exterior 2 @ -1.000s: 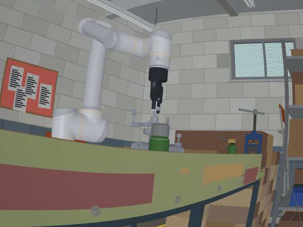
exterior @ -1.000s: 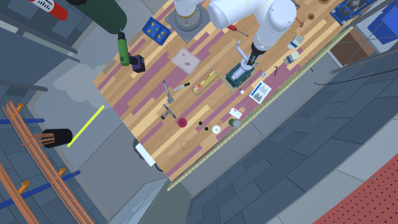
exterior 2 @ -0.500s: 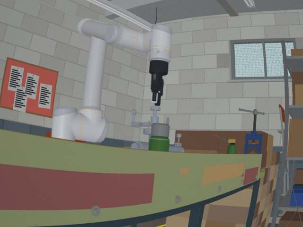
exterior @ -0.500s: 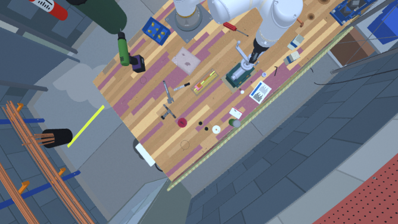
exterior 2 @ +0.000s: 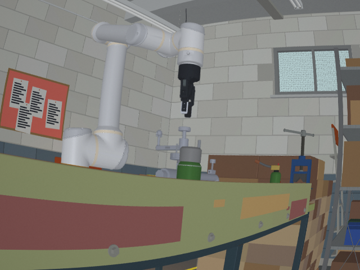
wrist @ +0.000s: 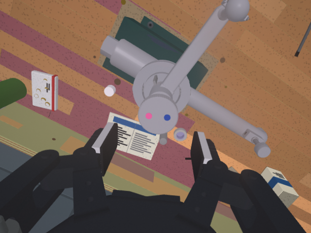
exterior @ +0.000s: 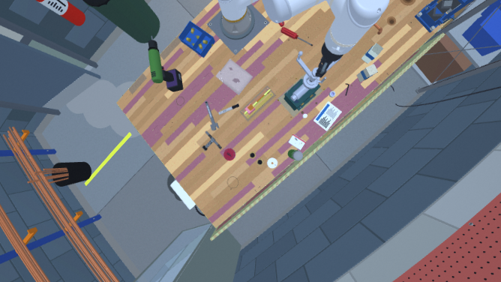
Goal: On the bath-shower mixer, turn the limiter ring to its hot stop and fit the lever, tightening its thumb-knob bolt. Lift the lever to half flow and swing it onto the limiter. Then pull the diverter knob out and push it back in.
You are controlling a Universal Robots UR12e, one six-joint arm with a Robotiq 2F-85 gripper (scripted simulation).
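The grey bath-shower mixer (wrist: 160, 87) sits on a dark green base plate (exterior: 301, 95) on the workbench. Its lever (wrist: 198, 47) is fitted on the hub and reaches away from the bench edge to a ball end (wrist: 236, 8). The thumb-knob bolt (wrist: 157, 115), with a pink and a blue dot on top, stands upright over the hub (exterior 2: 184, 129). The limiter ring (wrist: 160, 82) circles the hub beneath it. The diverter knob (wrist: 261, 149) is at the end of the mixer body. My gripper (wrist: 153, 148) hangs above the thumb-knob (exterior 2: 186, 112), clear of it. It is open and empty.
The bench's front edge (exterior: 322, 142) runs close to the mixer. A printed sheet (wrist: 134, 136), a small washer (wrist: 180, 134) and a white cap (wrist: 109, 90) lie on the bench near the mixer. A green can (exterior 2: 189, 165) stands at the edge. A card (wrist: 44, 90) and small boxes (wrist: 278, 183) lie nearby.
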